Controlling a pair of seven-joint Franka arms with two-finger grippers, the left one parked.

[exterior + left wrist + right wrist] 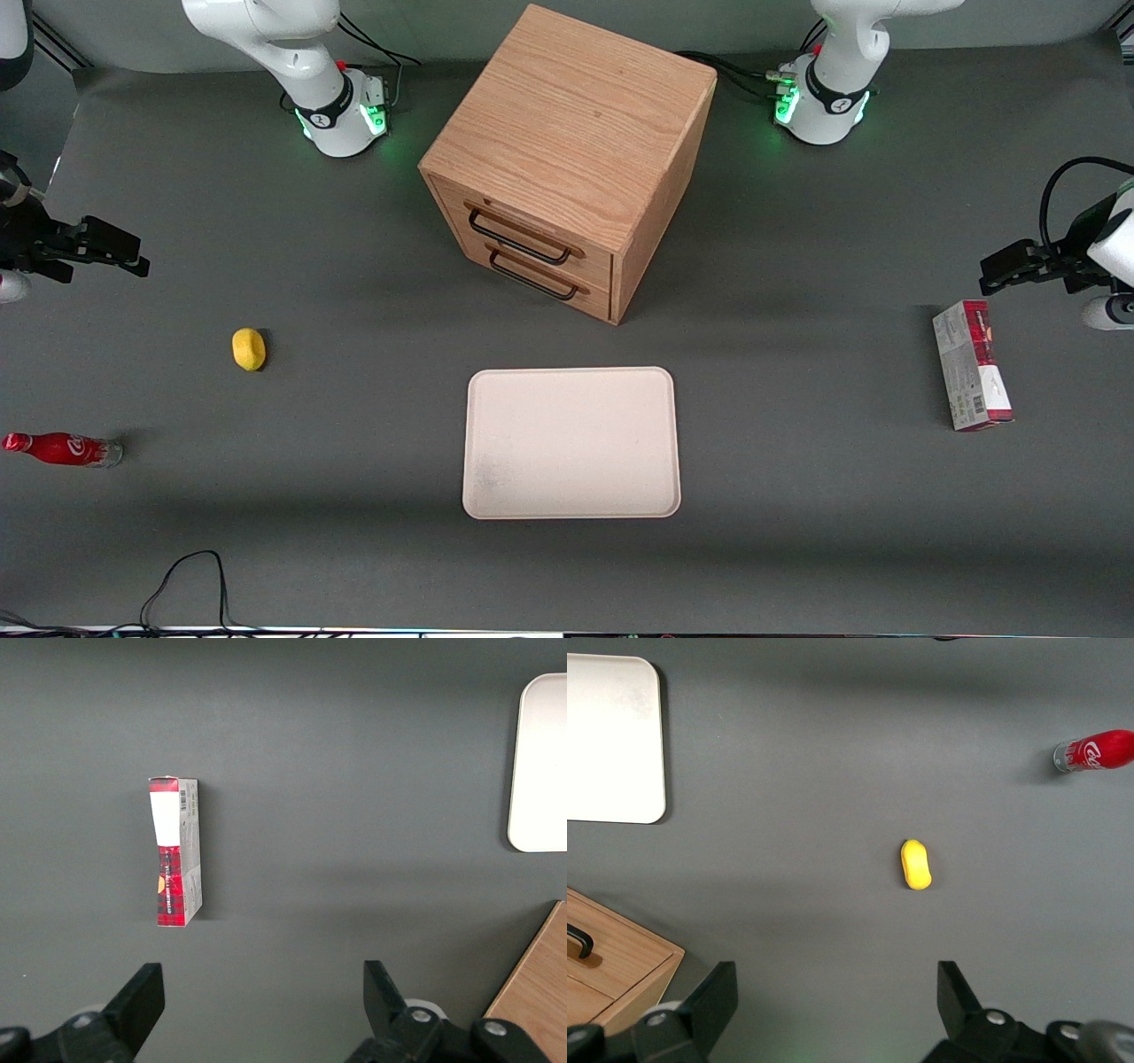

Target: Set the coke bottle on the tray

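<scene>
Front view: the gripper (133,257) hangs above the bench (354,532) at the working arm's end, holding nothing. Right wrist view shows its fingers (713,997) set wide apart over bare grey surface.

Coke bottle (62,449) lies on its side at the working arm's end of the bench, nearer the front camera than the gripper and well apart from it. Cap points toward the bench edge, clear base toward the middle. White script shows on the red body. Untouched.

Lemon (249,349), small and yellow, rests between the bottle and the drawer unit, farther from the camera than the bottle. In the right wrist view the lemon (916,864) lies between the two fingers' lines of reach, the bottle (1096,751) off to one side, a tray corner (620,744) at the edge.

Tray (571,443), cream with rounded corners and a low rim, sits flat mid-bench. Nothing on it; a faint scuff near one corner.

Wooden drawer unit (567,159) stands farther from the camera than the tray, turned at an angle, two drawers with dark wire handles (518,239), both closed.

Carton (972,365), red and white, lies toward the parked arm's end, well apart from the tray. Left wrist view shows the carton (175,852) on its narrow side.

Black cable (190,576) loops along the bench edge nearest the camera.
</scene>
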